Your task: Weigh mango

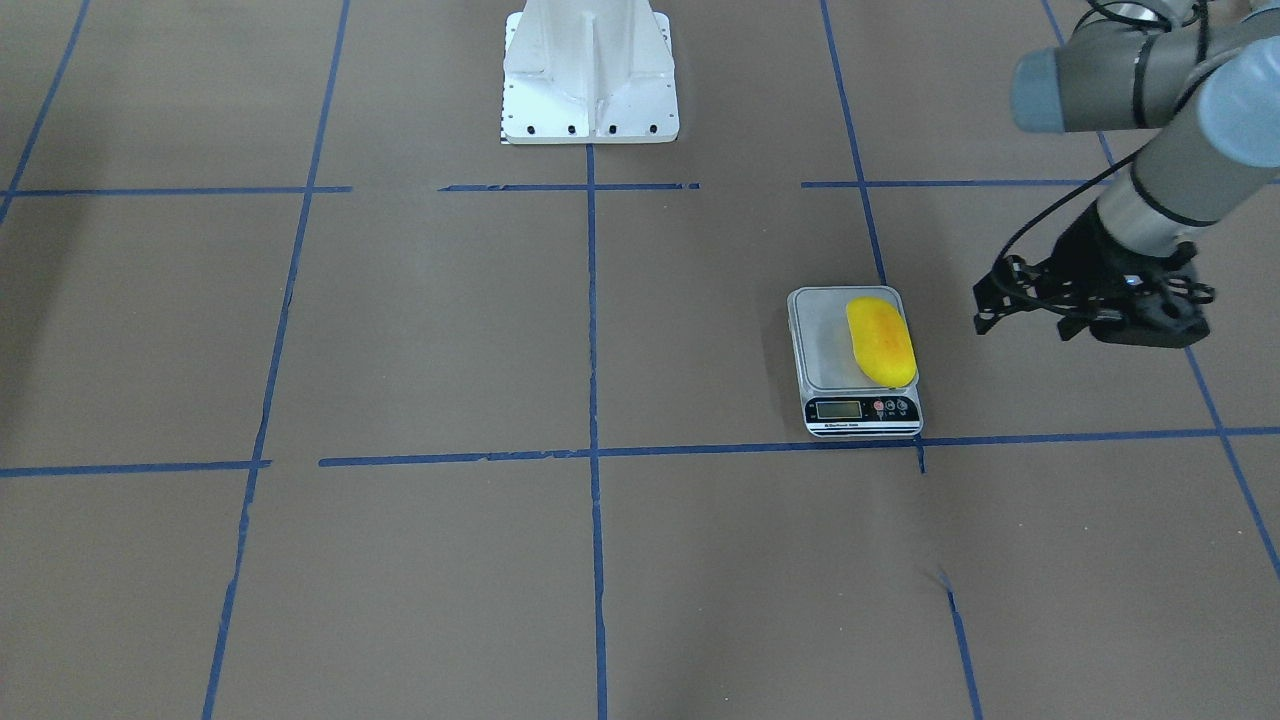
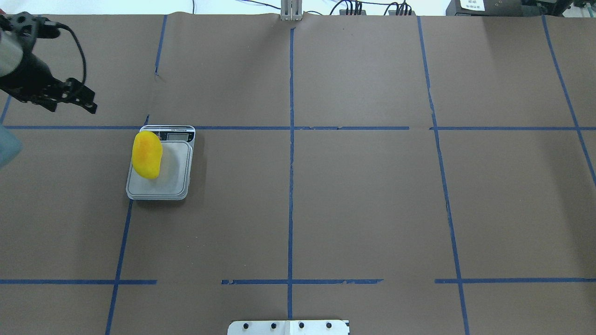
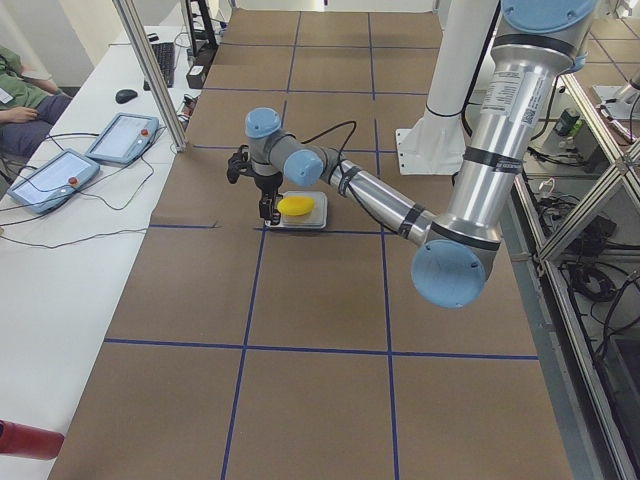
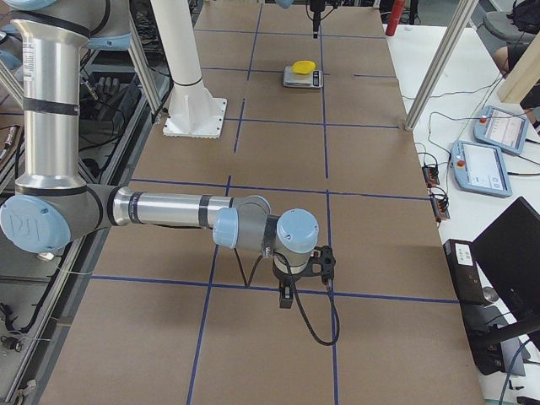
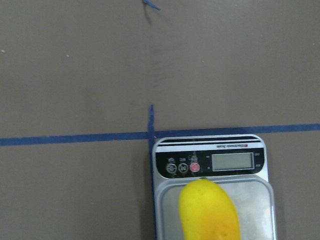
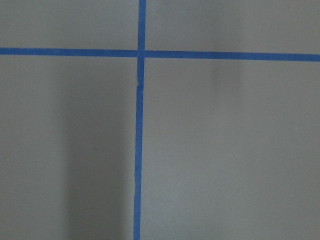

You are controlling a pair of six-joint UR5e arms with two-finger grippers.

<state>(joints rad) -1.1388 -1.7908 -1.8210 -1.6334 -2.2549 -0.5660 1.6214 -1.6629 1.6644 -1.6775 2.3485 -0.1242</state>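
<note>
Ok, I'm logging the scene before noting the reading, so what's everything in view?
table: one, brown, blue tape grid.
scale: one, silver with black panel, on the table.
mango: one, yellow-orange, on the scale's platform.
robot mount: one, white, table's robot edge.
tablets: two, pale grey, on the side bench.
left gripper: one, black, open, empty, beside the scale.
right gripper: one, black, far from the scale; open, empty.

Brown table (image 2: pixel 372 209), blue tape grid (image 2: pixel 291 186)
</note>
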